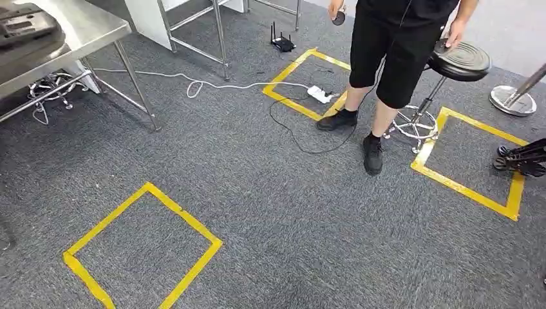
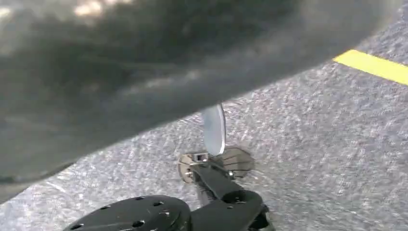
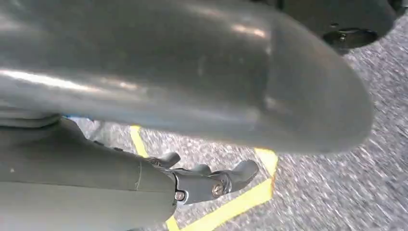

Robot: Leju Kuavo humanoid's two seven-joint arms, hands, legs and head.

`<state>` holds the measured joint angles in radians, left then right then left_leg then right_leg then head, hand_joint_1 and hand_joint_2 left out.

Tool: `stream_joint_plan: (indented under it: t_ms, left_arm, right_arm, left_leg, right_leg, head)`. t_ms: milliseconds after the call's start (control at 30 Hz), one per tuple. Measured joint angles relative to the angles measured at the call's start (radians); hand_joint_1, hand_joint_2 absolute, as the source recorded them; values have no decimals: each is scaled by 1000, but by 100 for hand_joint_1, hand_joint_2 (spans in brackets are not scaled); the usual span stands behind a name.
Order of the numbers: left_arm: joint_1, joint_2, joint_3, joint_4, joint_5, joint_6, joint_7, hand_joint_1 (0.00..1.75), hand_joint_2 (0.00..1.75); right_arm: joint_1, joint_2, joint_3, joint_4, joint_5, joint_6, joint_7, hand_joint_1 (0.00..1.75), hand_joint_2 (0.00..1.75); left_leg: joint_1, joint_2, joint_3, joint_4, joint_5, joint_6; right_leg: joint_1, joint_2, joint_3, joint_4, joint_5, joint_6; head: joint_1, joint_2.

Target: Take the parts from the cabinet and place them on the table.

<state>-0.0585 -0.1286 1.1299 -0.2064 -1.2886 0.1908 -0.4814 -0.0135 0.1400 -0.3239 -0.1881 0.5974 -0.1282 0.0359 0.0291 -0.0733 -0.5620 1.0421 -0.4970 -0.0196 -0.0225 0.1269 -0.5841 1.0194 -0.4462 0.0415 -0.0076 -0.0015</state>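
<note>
Robot hand (image 3: 211, 180) over grey carpet (image 1: 309, 219), yellow tape (image 1: 145, 248)

Right hand (image 3: 202, 180) is all grey: a smooth matte cover, then darker metallic fingers (image 3: 243, 171) with rounded tips and a couple of small shiny screws at the knuckle area. A big glossy grey curved shell sits close to the right wrist camera. On the left wrist cam there's a blurry dark grey mass across the top, with black hand parts and carpet clear below it.
</note>
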Motion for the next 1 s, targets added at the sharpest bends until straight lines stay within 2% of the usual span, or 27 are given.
stream_joint_plan:
  t_ms: [33,67,100,133,167,200,233,267,300,333,367,400,433,467,500,567,600,633,667,700,733,767,800,833,867,900,1000]
  left_arm:
    - [0,0,0,0,0,0,0,0,0]
    - [0,-2,1,0,1,0,0,0,0]
    - [-1,-1,1,0,1,0,-1,0,0]
    - [-1,-1,1,0,1,0,-1,0,0]
    - [2,-1,2,0,1,0,-1,0,0]
    - [3,-1,3,0,1,0,-1,0,0]
    - [3,-1,3,0,1,0,-1,0,0]
    - [2,-1,4,0,0,0,-1,0,0]
    - [2,-1,4,0,1,0,-1,0,0]
    - [2,-2,5,0,0,0,-1,0,0]
    - [2,-3,5,0,0,0,-1,0,0]
    - [2,-5,5,0,0,0,-1,0,0]
    - [2,-5,5,0,0,1,-1,0,0]
    - [2,-5,5,0,0,1,-1,0,0]
    - [1,-5,5,0,0,1,0,0,0]
    - [-3,-7,5,0,0,1,1,0,0]
    - [-3,-7,5,0,-2,1,1,0,0]
    - [-2,-7,5,0,-2,1,1,0,0]
    - [-1,-7,5,0,-2,1,3,0,0]
    - [0,-7,5,0,-2,1,3,0,0]
    - [1,-7,5,0,-2,1,5,0,0]
    - [2,-7,5,0,-3,1,8,0,0]
    - [3,-7,5,0,-3,1,9,0,0]
    - [2,-6,5,0,-3,1,9,0,0]
    - [2,-6,5,0,-3,1,9,0,0]
    - [2,-6,5,0,-3,1,9,0,0]
    - [2,-6,5,0,-3,1,9,0,0]
  right_arm:
    - [3,0,0,0,0,0,0,0,0]
    - [5,0,0,0,0,0,1,0,0]
    - [7,0,0,0,1,0,1,0,0]
    - [6,0,0,0,1,0,2,0,0]
    - [0,0,0,0,1,0,2,0,0]
    - [-2,0,0,0,1,0,2,0,0]
    - [-2,1,0,0,1,0,2,0,0]
    - [-1,1,0,0,1,0,2,0,0]
    - [2,0,0,0,1,0,3,0,0]
    - [3,0,0,0,1,0,3,0,0]
    - [2,0,0,0,4,0,3,0,0]
    - [0,-1,0,0,4,0,3,0,0]
    - [-4,-1,0,0,5,0,3,0,0]
    - [-6,-1,0,0,5,0,3,0,0]
    - [-2,-1,0,0,6,0,3,0,0]
    - [0,-2,0,0,6,0,4,0,0]
    - [2,-2,0,0,6,0,4,0,0]
    - [1,-2,0,0,7,0,4,0,0]
    - [0,-1,0,0,9,0,5,0,0]
    - [0,0,0,0,10,1,5,0,0]
    - [0,0,0,0,11,2,5,0,0]
    - [0,0,0,0,13,2,5,0,0]
    - [1,0,0,0,13,2,5,0,0]
    - [2,0,0,0,14,2,5,0,0]
    - [1,0,0,0,17,3,5,0,0]
    - [1,0,0,0,18,3,4,0,0]
    - [1,0,0,0,18,3,4,0,0]
  left_leg:
    - [-5,9,0,0,3,7]
    - [1,24,3,-11,9,18]
    - [1,34,6,-16,14,25]
    - [0,43,4,-17,13,35]
    - [-1,61,3,-17,12,38]
    - [-2,78,3,-16,11,39]
    - [-2,94,1,-16,11,40]
    - [-2,108,2,-16,11,39]
    - [-2,119,2,-16,10,38]
    - [-1,131,3,-16,9,37]
    - [0,142,4,-16,8,34]
    - [-1,153,7,-16,6,31]
    - [-14,161,8,-14,1,23]
    - [-12,169,12,-15,-1,15]
    - [-12,179,18,-16,-1,9]
    - [-8,201,34,-26,-4,-7]
    - [0,175,31,-15,-13,-13]
    - [0,130,18,21,-43,-11]
    - [0,99,-14,96,-88,-9]
    - [-1,82,-51,177,-128,-10]
    - [-1,74,-86,249,-154,-11]
    - [-1,72,-105,284,-156,-12]
    - [0,72,-103,271,-134,-12]
    - [2,70,-82,218,-93,-12]
    - [5,62,-46,135,-43,-13]
    - [9,36,-17,66,-6,-15]
    - [9,36,-17,66,-6,-15]
  right_leg:
    - [-5,10,-5,-6,4,7]
    - [2,13,-13,-4,3,14]
    - [1,-50,-20,19,-5,13]
    - [2,-86,-40,59,-27,8]
    - [2,-107,-86,147,-69,1]
    - [1,-112,-125,224,-99,-1]
    - [0,-115,-157,289,-119,1]
    - [-1,-116,-166,307,-118,9]
    - [-1,-118,-150,277,-103,18]
    - [-2,-124,-111,204,-75,28]
    - [-1,-140,-60,113,-45,36]
    - [1,-183,-4,19,-22,37]
    - [7,-218,4,-2,-20,28]
    - [7,-201,10,-3,-11,18]
    - [11,-190,-4,-1,-7,10]
    - [13,-165,-2,-8,-4,-3]
    - [-12,-153,15,-14,1,-12]
    - [-7,-143,15,-15,1,-16]
    - [-7,-134,14,-14,3,-26]
    - [-5,-122,14,-14,2,-27]
    - [-3,-107,14,-14,2,-28]
    - [-2,-91,15,-13,2,-28]
    - [-3,-76,17,-13,1,-27]
    - [-5,-60,18,-12,1,-27]
    - [-7,-43,21,-9,1,-26]
    - [-8,-31,21,-5,-2,-21]
    - [-8,-31,21,-5,-2,-21]
  head:
    - [2,0]
    - [1,0]
    - [2,0]
    - [10,0]
    - [13,0]
    - [11,0]
    - [12,0]
    - [12,0]
    - [12,0]
    - [14,0]
    - [13,0]
    - [16,0]
    - [16,0]
    - [11,0]
    - [9,0]
    - [11,0]
    - [7,0]
    - [1,0]
    - [-2,0]
    - [-2,0]
    - [-2,0]
    - [-2,0]
    - [-2,0]
    - [-3,0]
    - [-2,0]
    - [-3,0]
    - [-3,0]
